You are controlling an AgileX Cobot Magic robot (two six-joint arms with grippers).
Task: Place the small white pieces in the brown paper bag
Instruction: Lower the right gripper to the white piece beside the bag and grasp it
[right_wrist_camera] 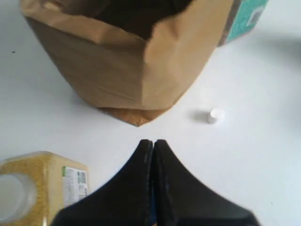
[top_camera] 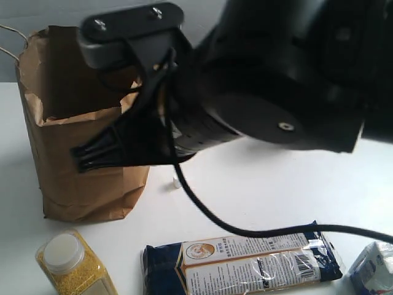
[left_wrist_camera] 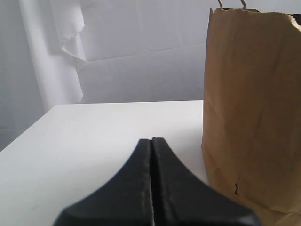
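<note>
The brown paper bag [top_camera: 86, 178] stands open on the white table at the left; it also shows as the bag [left_wrist_camera: 254, 108] in the left wrist view and, from above, as the bag [right_wrist_camera: 117, 70] in the right wrist view. One small white piece [right_wrist_camera: 216, 115] lies on the table beside the bag's base, and shows as the piece [top_camera: 176, 182] next to the black cable. I see no other white pieces. My right gripper [right_wrist_camera: 153, 141] is shut and empty, raised in front of the bag; its tips [top_camera: 80, 161] point left. My left gripper [left_wrist_camera: 152, 140] is shut, raised beside the bag.
A jar of yellow grains [top_camera: 77, 267] with a white cap stands in front of the bag, seen too as the jar [right_wrist_camera: 37, 183]. A dark blue packet [top_camera: 245, 264] lies flat at the front, a white-blue pack [top_camera: 374, 267] at the right. A teal box [right_wrist_camera: 244, 16] stands behind the bag.
</note>
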